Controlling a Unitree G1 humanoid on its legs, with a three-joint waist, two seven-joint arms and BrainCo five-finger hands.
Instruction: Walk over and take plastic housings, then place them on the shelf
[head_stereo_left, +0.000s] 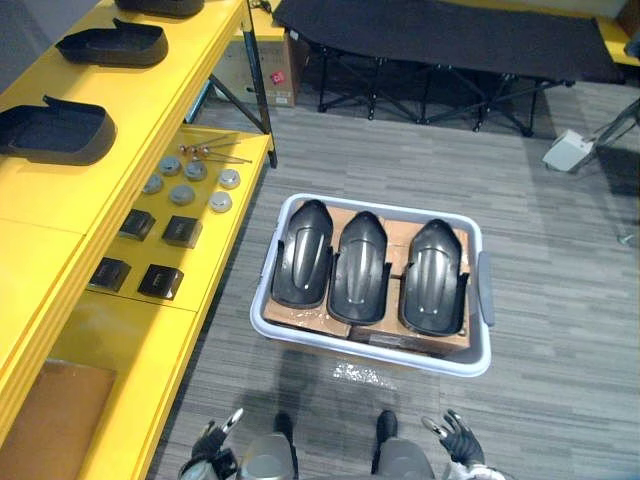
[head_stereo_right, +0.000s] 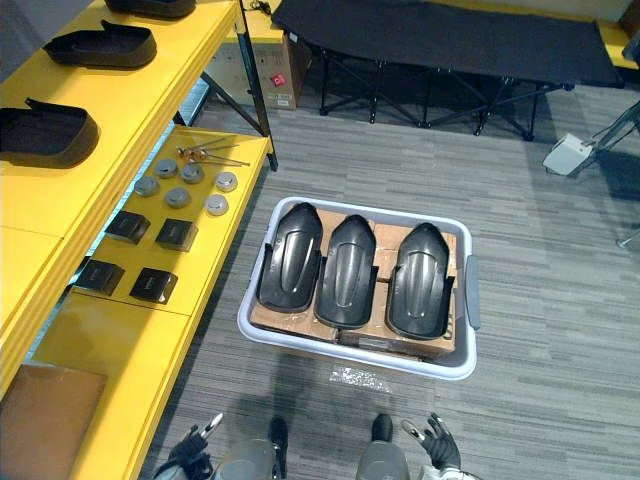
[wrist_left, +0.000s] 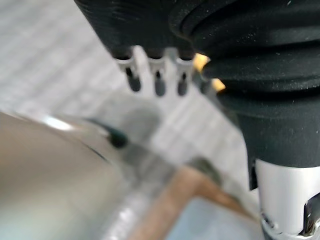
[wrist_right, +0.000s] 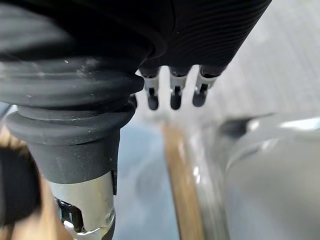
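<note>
Housings lie in the tub raised off the floor, near the shelf. Left robot hand and right robot hand hang low, spread, empty. Step closer, then grab one by its sides.

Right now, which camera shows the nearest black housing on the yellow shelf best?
The left eye view: nearly the whole housing lies in frame on the yellow shelf. The right eye view cuts off more of it at the edge. Both wrist views face the floor instead.
</note>
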